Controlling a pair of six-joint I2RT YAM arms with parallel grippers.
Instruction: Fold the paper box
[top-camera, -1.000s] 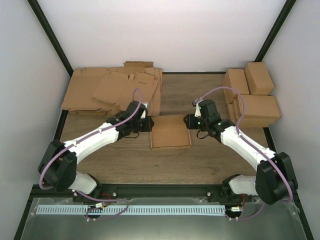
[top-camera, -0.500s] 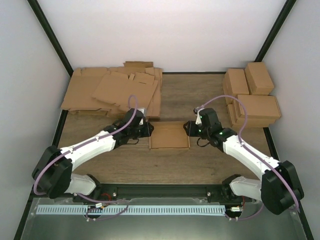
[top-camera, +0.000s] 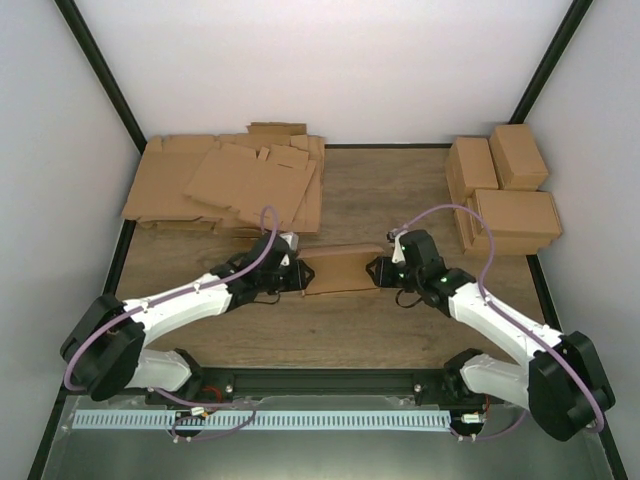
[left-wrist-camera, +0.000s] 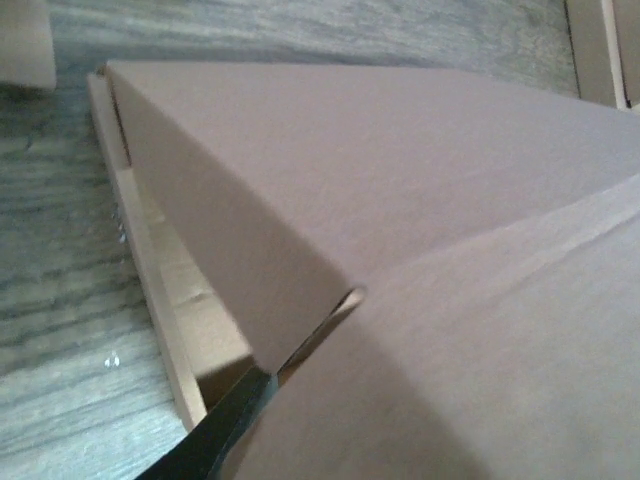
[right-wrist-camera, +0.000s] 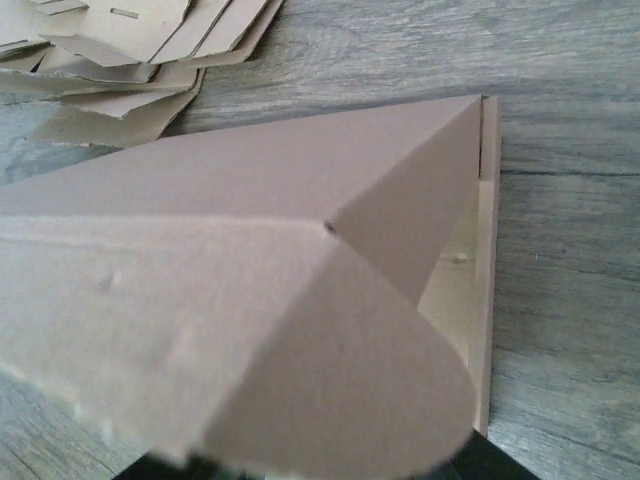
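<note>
**Item:** plain brown cardboard mailer box (top-camera: 340, 268), unprinted, shallow, with an attached lid panel and small side flaps.

**Location:** on the grey-brown wooden table (top-camera: 340, 335), directly between the left pincer (top-camera: 298, 277) and the right pincer (top-camera: 377, 268). One short end meets each pincer.

**Condition:**
- The lid panel is tipped over the tray, with a crease running from pincer to pincer.
- In the left wrist view the panel (left-wrist-camera: 400, 200) slopes over a low tray wall. A side flap is turned down and leaves a thin gap at the corner.
- In the right wrist view the box (right-wrist-camera: 250, 260) shows the same crease. A triangular flap face is folded down towards the tray's end wall.

**Pincers:**
- Left: only one dark finger (left-wrist-camera: 225, 430) shows, under the cardboard edge. I cannot tell whether it is gripping.
- Right: hidden behind the panel, so I cannot tell its state either.

**Also present:**
- A heap of flat notched brown cardboard sheets (top-camera: 225, 185), beyond the left pincer.
- A stack of closed brown cardboard boxes (top-camera: 505, 195), beyond and outward of the right pincer.

**Change since a second ago:**
- The box then lay open, showing a broad squarish face from above. It now shows a narrower, creased band.
- Both pincers have drawn back towards the arm bases and sit lower along the box ends.
</note>
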